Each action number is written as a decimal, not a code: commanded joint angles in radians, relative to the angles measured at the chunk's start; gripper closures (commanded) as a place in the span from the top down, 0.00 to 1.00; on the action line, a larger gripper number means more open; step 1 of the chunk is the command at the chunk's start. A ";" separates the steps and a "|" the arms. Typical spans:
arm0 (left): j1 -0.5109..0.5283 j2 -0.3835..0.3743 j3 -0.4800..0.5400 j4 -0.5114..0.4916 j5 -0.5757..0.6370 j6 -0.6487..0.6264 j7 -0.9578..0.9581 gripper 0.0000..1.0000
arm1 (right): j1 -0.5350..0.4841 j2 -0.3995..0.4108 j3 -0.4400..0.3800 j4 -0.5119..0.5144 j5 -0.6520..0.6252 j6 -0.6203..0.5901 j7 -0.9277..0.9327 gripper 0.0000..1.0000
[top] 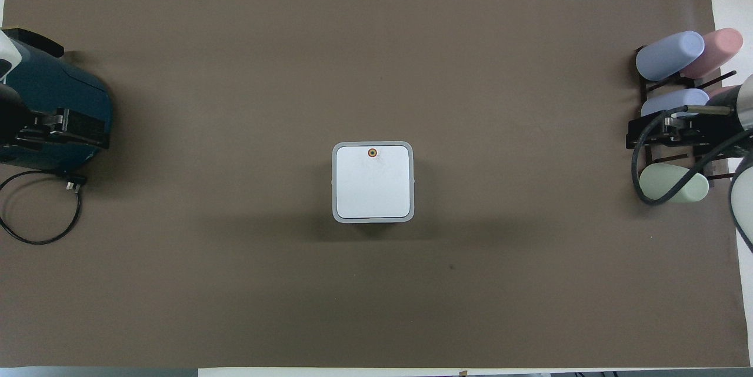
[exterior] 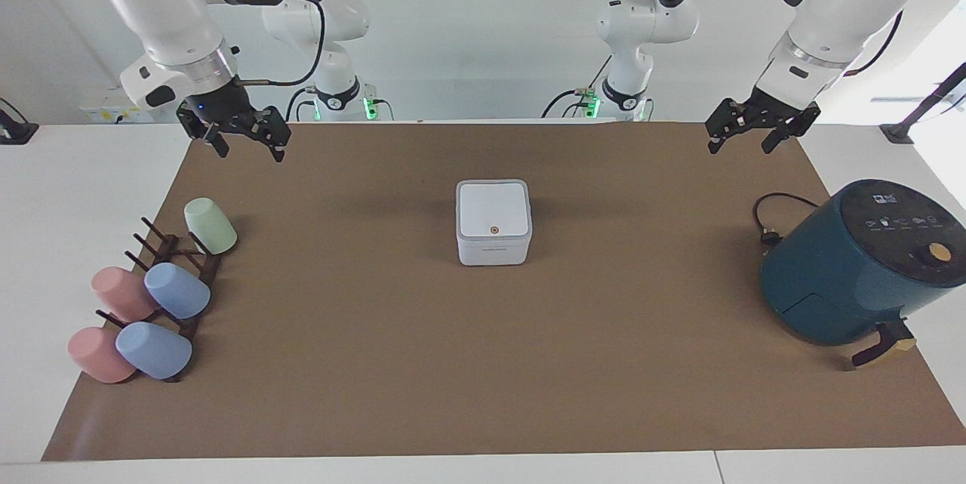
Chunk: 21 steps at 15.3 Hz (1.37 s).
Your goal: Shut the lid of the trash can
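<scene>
The small white trash can (exterior: pixel 492 251) stands mid-mat. Its flat white lid (exterior: pixel 492 208) with the orange dot lies flat and shut on top; it shows square and closed in the overhead view (top: pixel 372 183) too. My left gripper (exterior: pixel 738 147) is open and empty, raised over the mat's edge toward the left arm's end, well apart from the can; in the overhead view it (top: pixel 88 129) hangs over the air fryer. My right gripper (exterior: pixel 253 154) is open and empty, raised over the mat's corner above the cup rack (top: pixel 647 132); that arm waits.
A dark teal air fryer (exterior: pixel 853 265) with a black cord (exterior: pixel 770 216) stands at the left arm's end. A dark rack (exterior: pixel 181 272) with several pastel cups sits at the right arm's end. Brown mat (exterior: pixel 483 363) covers the table.
</scene>
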 commanded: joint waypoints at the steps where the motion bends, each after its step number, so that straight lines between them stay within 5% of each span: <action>1: 0.001 -0.016 -0.004 -0.002 0.030 -0.036 0.003 1.00 | -0.012 -0.001 0.005 0.003 -0.003 -0.014 -0.016 1.00; 5: -0.001 -0.045 -0.007 -0.068 0.030 -0.023 0.003 1.00 | -0.012 -0.001 0.005 0.003 -0.003 -0.014 -0.016 1.00; 10: 0.097 -0.013 -0.112 0.005 0.010 -0.039 -0.008 1.00 | -0.012 -0.001 0.005 0.003 -0.003 -0.014 -0.016 1.00; 21: 0.099 -0.037 -0.108 -0.016 0.010 -0.043 -0.003 1.00 | -0.012 -0.001 0.005 0.003 -0.003 -0.014 -0.016 1.00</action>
